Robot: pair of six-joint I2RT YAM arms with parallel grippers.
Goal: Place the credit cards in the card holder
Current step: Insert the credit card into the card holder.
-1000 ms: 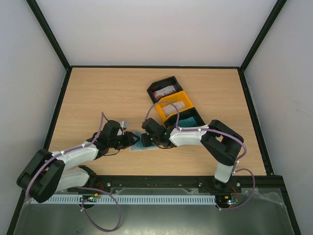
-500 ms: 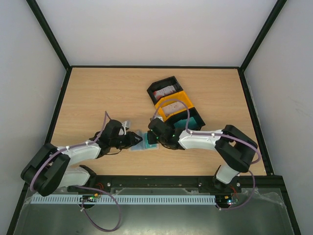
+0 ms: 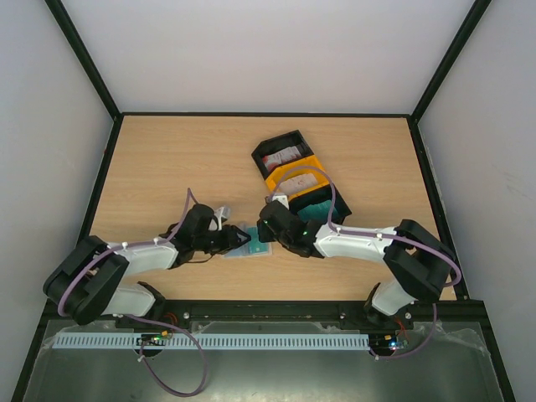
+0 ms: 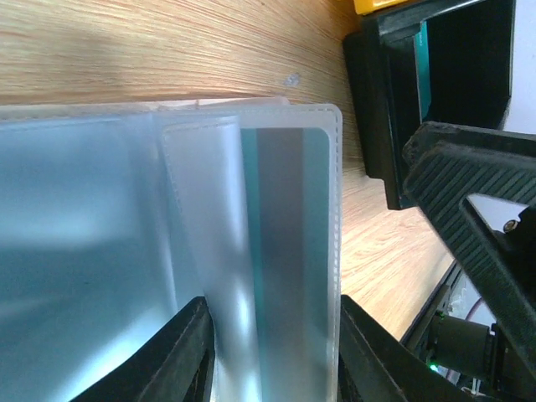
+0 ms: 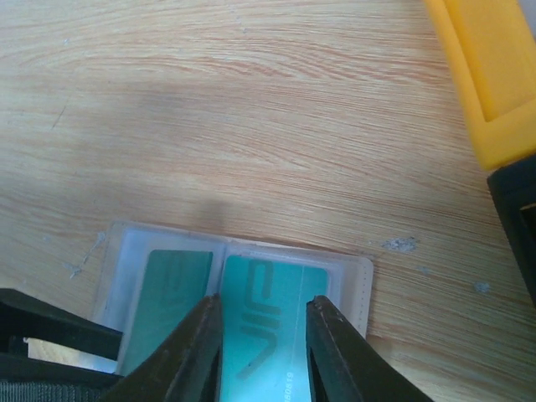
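Tray as the reference. Nearest, on the holder's side facing away from the tray, is the left gripper (image 3: 237, 241). It is down at table level with its jaws part-open around the card holder's (image 3: 249, 251) frosted leaf. In the left wrist view both fingers (image 4: 191, 356) meet the leaf's edges. The card holder sits on the wood just near-left of the tray's (image 3: 272, 179) near black compartment, close but apart. It's translucent, with two pockets side by side. The teal VIP card (image 5: 272, 322) is in the pocket nearer the tray, and a second teal card (image 5: 172, 293) is in the pocket away from it. The right gripper (image 3: 266, 234) is over the holder's tray-side edge, between holder and tray. Its jaws are part-spread and the fingers (image 5: 194, 352) stand either side of the VIP card with nothing clamped. Further out, in the tray itself: a tray-side teal card (image 3: 322, 203) in the near compartment, partly behind the right arm's cable. A whitish card (image 3: 297, 181) is in the yellow middle compartment. A red-and-white card (image 3: 285, 155) is in the far black compartment.
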